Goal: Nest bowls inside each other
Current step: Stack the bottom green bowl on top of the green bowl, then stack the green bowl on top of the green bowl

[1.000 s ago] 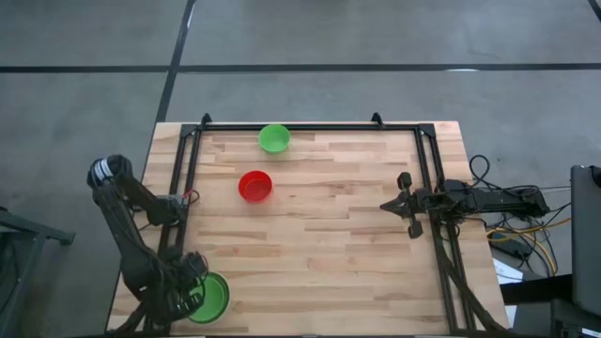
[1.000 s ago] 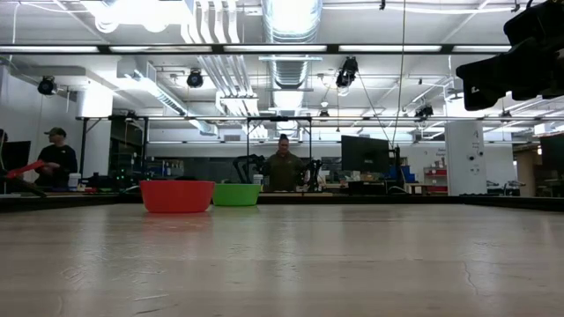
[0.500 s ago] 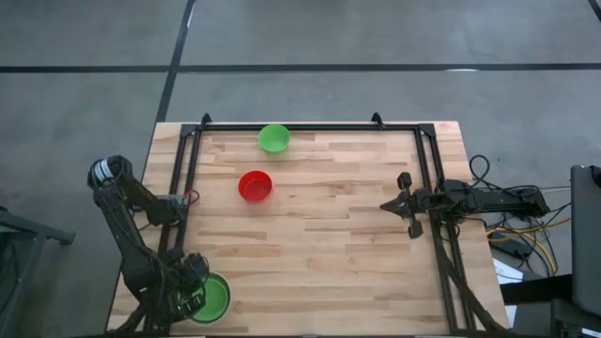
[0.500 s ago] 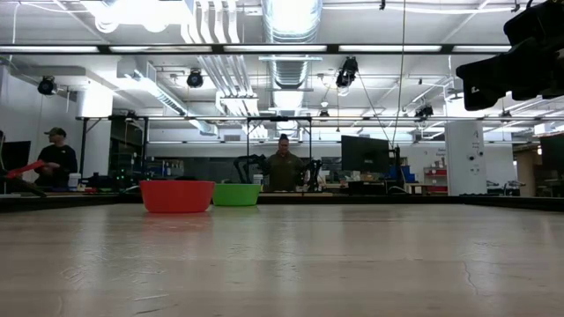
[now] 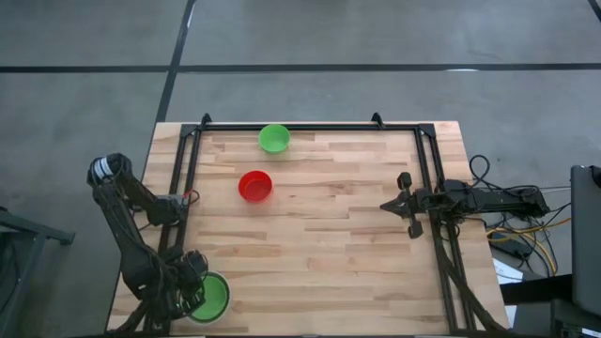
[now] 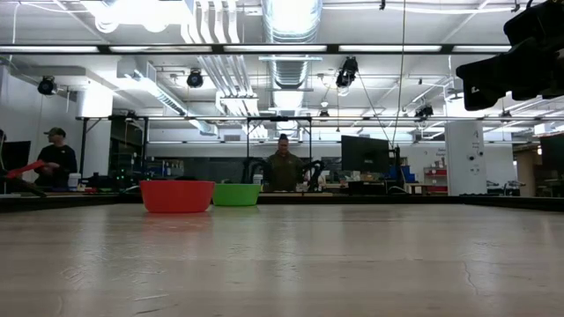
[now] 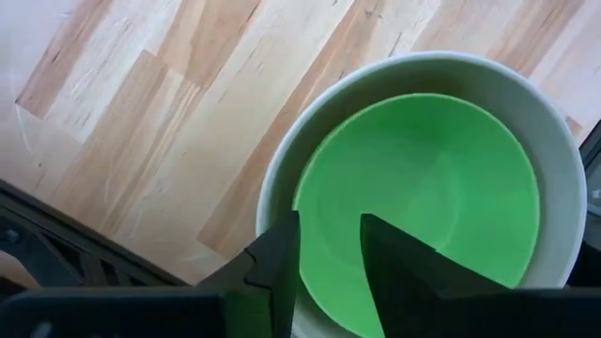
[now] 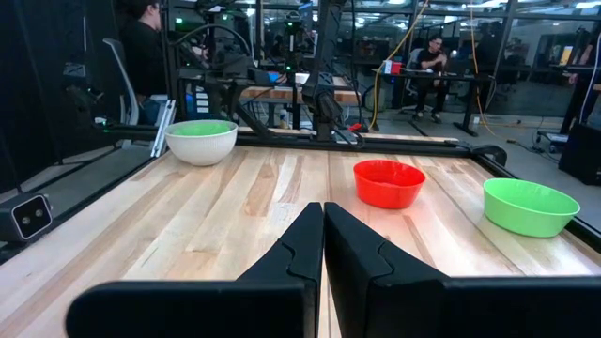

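At the table's near left corner a green bowl (image 7: 423,188) sits nested in the larger whitish bowl (image 7: 278,178). My left gripper (image 7: 331,252) points down over them, open, one finger over the green bowl's rim and one over its inside. A red bowl (image 5: 254,186) and another green bowl (image 5: 274,138) stand on their bases toward the far side, apart from each other. My right gripper (image 5: 385,206) waits level at the table's right side, shut and holding nothing. My left gripper stands astride the nested green bowl's rim (image 7: 310,202) from above, fingers pointing down. Whether either finger touches the rim I cannot tell, since the view looks along the fingers.
A black metal frame runs along the table's left (image 5: 185,188), far (image 5: 310,126) and right (image 5: 430,178) sides. Cables (image 5: 526,235) lie past the right edge. Bare wood lies between the bowls and my right arm. People sit in the room beyond.
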Controlling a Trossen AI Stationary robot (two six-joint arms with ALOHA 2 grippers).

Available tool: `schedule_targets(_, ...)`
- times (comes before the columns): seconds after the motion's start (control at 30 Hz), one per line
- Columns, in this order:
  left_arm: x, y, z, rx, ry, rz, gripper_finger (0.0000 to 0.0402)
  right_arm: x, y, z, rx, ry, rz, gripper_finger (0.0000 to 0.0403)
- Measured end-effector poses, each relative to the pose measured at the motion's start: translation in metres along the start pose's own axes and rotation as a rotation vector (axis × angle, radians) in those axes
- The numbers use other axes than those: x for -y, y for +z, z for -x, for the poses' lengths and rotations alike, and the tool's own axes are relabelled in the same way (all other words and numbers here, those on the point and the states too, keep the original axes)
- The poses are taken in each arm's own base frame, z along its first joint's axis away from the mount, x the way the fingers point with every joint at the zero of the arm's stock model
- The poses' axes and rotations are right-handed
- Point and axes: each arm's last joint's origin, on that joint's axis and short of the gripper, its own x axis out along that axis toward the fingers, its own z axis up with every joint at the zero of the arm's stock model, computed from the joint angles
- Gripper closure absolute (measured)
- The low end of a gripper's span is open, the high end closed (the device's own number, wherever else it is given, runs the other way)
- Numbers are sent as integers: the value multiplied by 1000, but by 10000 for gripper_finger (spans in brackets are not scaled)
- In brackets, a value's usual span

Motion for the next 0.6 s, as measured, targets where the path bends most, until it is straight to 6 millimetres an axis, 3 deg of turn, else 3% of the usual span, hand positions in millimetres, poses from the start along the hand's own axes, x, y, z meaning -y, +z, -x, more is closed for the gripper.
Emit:
schedule_targets(0.3,-2,4,4,32,-10,-6,269,0,0,0,0,0,0,394)
schedule_targets(0.6,-12,40,22,160,-83,15,268,0,0,0,0,0,0,394)
